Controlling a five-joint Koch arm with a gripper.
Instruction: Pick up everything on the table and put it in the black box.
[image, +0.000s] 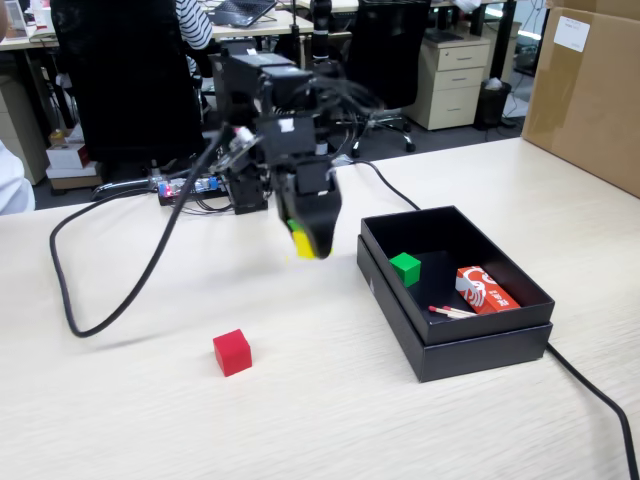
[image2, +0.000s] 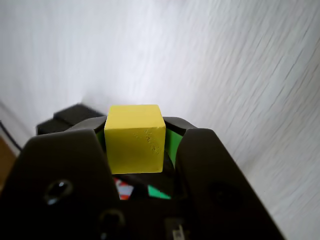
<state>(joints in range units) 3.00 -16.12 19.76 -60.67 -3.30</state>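
The yellow cube (image2: 134, 140) sits clamped between the gripper (image: 305, 243) jaws, lifted off the table (image: 330, 420); its edges look blurred in the fixed view. The red cube (image: 232, 352) rests on the tabletop. The green cube (image: 405, 268) lies inside the black box (image: 470, 345), tilted perhaps.

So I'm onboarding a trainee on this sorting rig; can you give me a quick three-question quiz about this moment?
1. True or false: the gripper holds the yellow cube clear of the table.
2. Which cube already lies in the black box? A) red B) green C) yellow
3. Fill in: the cube left on the table is ____.

Key: 1 true. 2 B, the green cube, beside a red-and-white packet. 3 red, the red cube.
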